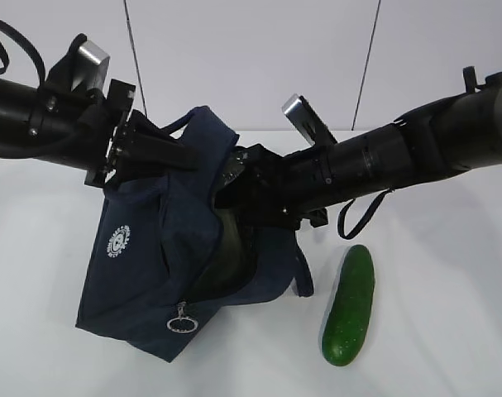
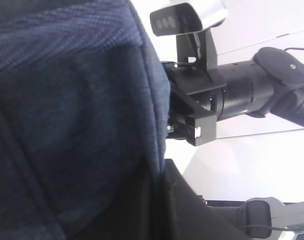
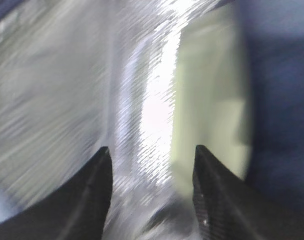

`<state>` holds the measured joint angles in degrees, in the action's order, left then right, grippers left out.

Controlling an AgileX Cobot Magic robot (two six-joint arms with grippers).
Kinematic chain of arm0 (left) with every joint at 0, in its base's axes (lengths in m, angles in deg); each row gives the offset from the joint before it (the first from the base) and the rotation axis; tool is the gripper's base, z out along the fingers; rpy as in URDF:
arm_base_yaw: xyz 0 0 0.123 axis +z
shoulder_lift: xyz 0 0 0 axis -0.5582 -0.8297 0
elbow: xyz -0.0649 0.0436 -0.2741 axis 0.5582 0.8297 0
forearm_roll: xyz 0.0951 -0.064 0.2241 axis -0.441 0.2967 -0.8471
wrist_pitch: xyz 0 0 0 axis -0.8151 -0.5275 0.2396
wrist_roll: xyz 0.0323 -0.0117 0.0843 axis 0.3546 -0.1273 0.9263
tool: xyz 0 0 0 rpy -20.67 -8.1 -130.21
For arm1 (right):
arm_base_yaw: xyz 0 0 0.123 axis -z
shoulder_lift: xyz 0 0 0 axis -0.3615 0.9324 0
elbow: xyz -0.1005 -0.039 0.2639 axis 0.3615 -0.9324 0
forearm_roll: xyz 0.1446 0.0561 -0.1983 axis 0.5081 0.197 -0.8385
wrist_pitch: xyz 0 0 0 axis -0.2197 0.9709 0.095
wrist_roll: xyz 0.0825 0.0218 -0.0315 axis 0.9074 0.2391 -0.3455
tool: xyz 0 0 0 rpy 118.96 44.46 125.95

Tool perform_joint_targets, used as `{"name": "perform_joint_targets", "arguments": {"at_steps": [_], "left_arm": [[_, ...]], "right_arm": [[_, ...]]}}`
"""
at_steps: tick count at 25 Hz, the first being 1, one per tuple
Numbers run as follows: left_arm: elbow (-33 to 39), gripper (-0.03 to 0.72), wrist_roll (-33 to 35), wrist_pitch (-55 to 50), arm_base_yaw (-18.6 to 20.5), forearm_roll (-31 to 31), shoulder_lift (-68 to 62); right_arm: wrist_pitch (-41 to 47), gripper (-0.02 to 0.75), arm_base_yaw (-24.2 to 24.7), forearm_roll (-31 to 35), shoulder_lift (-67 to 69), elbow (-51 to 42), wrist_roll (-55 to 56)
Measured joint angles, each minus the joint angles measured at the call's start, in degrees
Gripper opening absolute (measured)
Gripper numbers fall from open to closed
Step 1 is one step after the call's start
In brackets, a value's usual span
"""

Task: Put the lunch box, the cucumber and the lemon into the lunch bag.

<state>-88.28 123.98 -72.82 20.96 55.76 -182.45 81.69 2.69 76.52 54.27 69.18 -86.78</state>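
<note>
The navy lunch bag (image 1: 151,256) hangs tilted above the white table, its mouth facing right. My left gripper (image 1: 164,153) is shut on the bag's top edge; in the left wrist view the navy fabric (image 2: 66,125) fills the left side. My right gripper (image 3: 150,150) is inside the bag, closed on the lunch box, with its clear, shiny part between the fingers. The clear and pale green lunch box (image 3: 212,100) is held between the right gripper's fingers. The dark green cucumber (image 1: 350,306) lies on the table right of the bag. The lemon is out of view.
A metal ring zipper pull (image 1: 182,318) dangles at the bag's lower edge. The right arm (image 2: 242,95) with its camera shows in the left wrist view, close beside the bag. Bare white table (image 1: 449,331) stretches right of the cucumber.
</note>
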Motion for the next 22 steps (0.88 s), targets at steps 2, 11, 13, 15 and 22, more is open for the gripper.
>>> {"name": "perform_joint_targets", "arguments": {"at_steps": [2, 11, 13, 15, 22], "left_arm": [[0.0, 0.0, 0.0, 0.0, 0.0, 0.0, 0.0], [0.0, 0.0, 0.0, -2.0, 1.4, -0.6, 0.0], [0.0, 0.0, 0.0, -2.9, 2.1, -1.3, 0.0], [0.0, 0.0, 0.0, -3.9, 3.0, -2.2, 0.0], [0.0, 0.0, 0.1, -5.2, 4.2, -4.9, 0.0]], "right_arm": [[1.1, 0.383, 0.0, 0.1, 0.0, 0.0, 0.0], [10.7, 0.375, 0.8, 0.1, 0.0, 0.0, -2.2], [12.8, 0.375, 2.0, 0.1, 0.0, 0.0, -2.7], [15.3, 0.375, 4.0, 0.0, 0.0, 0.2, -2.9], [21.5, 0.375, 9.1, -0.6, 0.0, 4.0, -3.0]]}}
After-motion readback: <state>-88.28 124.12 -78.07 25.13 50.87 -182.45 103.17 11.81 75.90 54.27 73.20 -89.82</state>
